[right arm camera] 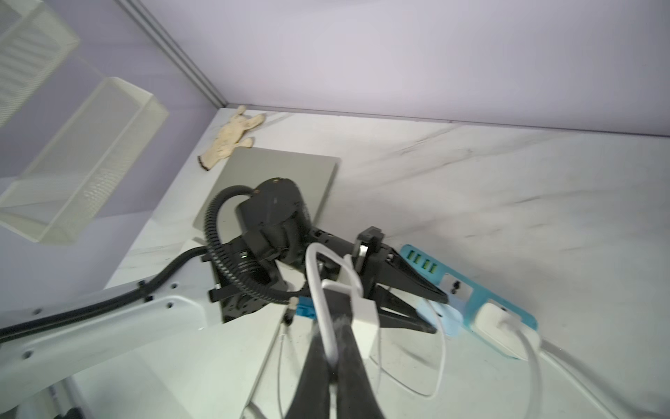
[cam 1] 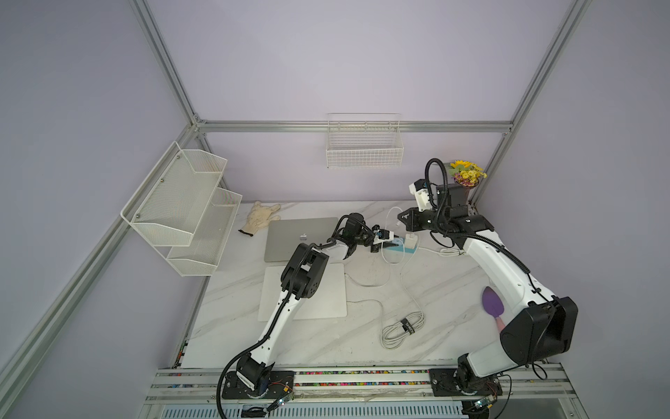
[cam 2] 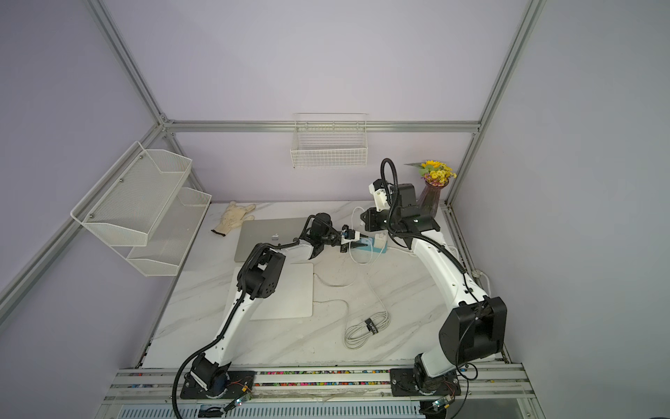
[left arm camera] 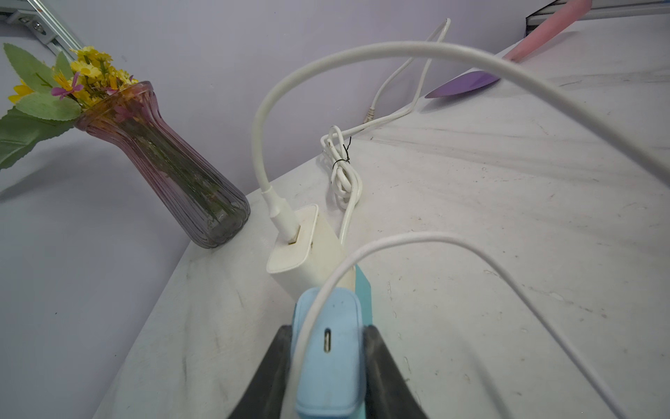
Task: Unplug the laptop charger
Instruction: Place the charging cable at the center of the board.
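The blue charger point(left arm camera: 333, 381) is sitting on the teal strip point(left arm camera: 362, 290), right of the laptop point(cam 1: 301, 232) and just beside a white brick point(left arm camera: 311, 250) with a cable plugged in. The left gripper point(left arm camera: 328, 332) is clamping the blue charger by its sides. The right gripper point(right arm camera: 333, 337) is pinching a loop of white cable point(right arm camera: 319, 290) close by. A vase point(left arm camera: 174, 174) is standing near.
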Controlling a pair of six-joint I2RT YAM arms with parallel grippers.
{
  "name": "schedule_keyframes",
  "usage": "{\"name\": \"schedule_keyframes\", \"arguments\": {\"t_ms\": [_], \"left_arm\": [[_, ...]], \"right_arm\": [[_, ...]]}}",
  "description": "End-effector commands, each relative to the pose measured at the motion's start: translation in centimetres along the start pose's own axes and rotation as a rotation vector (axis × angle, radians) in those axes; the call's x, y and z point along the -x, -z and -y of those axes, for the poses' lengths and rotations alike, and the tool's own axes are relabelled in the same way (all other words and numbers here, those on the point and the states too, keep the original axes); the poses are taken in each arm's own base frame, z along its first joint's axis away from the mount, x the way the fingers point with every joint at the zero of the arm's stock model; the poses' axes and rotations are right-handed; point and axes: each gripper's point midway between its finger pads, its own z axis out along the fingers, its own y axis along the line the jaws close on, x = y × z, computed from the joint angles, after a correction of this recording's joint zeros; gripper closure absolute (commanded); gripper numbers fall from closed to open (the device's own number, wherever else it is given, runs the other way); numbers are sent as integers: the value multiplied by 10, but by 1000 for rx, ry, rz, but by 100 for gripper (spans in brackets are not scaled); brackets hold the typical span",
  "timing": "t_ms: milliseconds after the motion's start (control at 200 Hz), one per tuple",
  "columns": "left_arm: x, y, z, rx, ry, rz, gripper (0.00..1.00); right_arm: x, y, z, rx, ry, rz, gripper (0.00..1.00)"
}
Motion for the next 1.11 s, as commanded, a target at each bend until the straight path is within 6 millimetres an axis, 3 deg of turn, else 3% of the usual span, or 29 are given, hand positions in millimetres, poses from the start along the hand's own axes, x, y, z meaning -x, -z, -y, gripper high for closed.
{"name": "schedule_keyframes", "arguments": {"t_ms": [0,190,365,565,695,765,840,915,1000,1100], "left_arm": [[0,4,-9,15,42,-19,100],[1,2,-8,5,43,-27,100],[-1,0,-8,-1,43,-36,100],[-2,-3,-4,-13,34,-50,100],[-2,-4,-3,-13,33,-50,100],[-2,-4,-3,-14,34,-51,100],[-1,-4,-3,-14,28,-50,100],[-2,-4,-2,-13,30,-52,100],[-2,-4,-2,-13,29,-52,100],[-2,-4,-2,-12,28,-52,100]], "right_arm": [[-26,-8,-19,137,-64,-67,100],[-76,-12,-12,103,-117,-178,100],[-140,-27,-14,65,-119,-321,100],[-167,-42,-15,65,-106,-364,100],[-184,-56,3,-5,-101,-396,99],[-179,-59,8,-33,-106,-383,75],[-159,-52,7,-55,-89,-303,70],[-131,-36,0,-66,-61,-191,54],[-96,-9,-10,-82,-20,-56,43],[-64,20,-23,-80,7,74,37]]}}
